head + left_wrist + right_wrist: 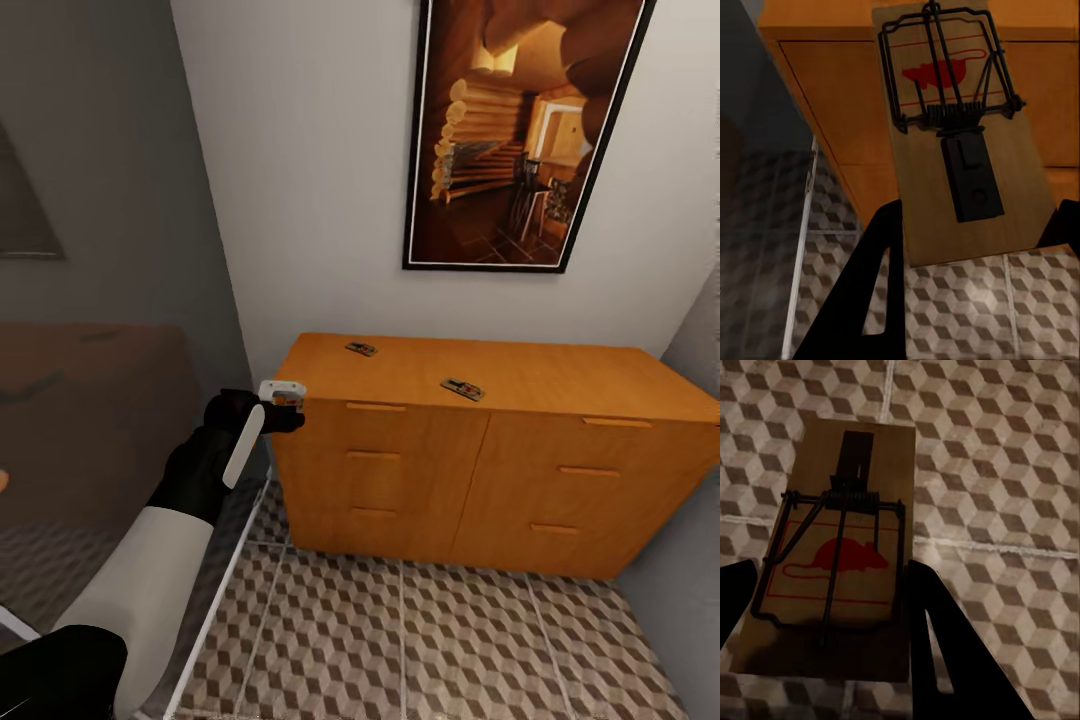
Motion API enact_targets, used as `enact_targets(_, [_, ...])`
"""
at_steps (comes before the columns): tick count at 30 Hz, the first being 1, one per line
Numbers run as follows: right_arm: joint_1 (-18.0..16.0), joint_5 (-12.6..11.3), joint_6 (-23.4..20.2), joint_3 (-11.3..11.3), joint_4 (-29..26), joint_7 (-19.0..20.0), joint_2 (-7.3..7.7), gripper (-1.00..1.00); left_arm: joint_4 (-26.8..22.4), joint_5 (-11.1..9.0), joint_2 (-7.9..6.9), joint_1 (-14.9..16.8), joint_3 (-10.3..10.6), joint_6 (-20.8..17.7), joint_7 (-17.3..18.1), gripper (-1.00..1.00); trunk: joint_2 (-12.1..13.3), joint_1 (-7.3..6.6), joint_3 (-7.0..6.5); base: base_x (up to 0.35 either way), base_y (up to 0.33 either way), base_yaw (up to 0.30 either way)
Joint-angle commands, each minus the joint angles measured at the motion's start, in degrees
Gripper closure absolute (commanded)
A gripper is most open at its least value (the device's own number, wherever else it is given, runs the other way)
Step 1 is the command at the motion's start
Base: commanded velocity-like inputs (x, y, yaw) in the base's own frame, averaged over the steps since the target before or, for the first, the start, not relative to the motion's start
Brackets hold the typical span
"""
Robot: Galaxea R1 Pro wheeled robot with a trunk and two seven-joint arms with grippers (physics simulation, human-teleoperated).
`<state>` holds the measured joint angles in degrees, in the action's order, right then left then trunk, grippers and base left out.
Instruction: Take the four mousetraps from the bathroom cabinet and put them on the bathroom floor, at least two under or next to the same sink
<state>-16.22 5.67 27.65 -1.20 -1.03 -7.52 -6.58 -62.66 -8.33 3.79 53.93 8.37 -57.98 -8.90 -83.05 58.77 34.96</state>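
Left hand (283,403): closed on a mousetrap (956,135), board clamped between the two black fingers (874,300). Held at the cabinet's (480,470) upper left front corner, just beside the wall junction; tight room on that side, grey wall (110,200) close by. Held trap's long axis runs straight out from the hand, wire frame and red mark at the far end, dark catch plate nearer the fingers. Beyond the trap: drawer fronts; below it: bathroom floor (430,640).

Right hand (825,607): closed on a second mousetrap (840,562), fingers (937,652) on both long edges. Long axis again in line with the hand; red mouse mark near the fingers, dark catch plate at the far end. Open cube-patterned tiles spread beyond and to either side of it, with pale grout lines crossing.

Cabinet top: two more traps lying flat, well apart. Rear trap (361,349) near the back left, ahead of the left hand; front trap (462,389) close to the front edge, farther to that hand's right, long axis angled to the edge.

Framed picture (520,130) on the white wall above the cabinet.
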Motion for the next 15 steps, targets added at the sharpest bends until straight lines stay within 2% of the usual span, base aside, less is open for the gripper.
enact_targets(1, [-0.04, 0.48, 0.13, -0.12, 0.04, -0.30, -0.02, 1.00, 0.01, -0.54, -0.01, 0.04, 0.08, -0.20, -0.50, 1.00, -0.03, -0.04, 0.05, -0.324, 0.000, 0.000])
enact_targets(15, [-0.04, 0.48, 0.13, -0.15, 0.04, -0.28, -0.02, 1.00, 0.72, -0.49, -0.23, 0.04, 0.23, -0.14, -0.50, 1.00, -0.03, -0.04, 0.05, -0.324, 0.000, 0.000])
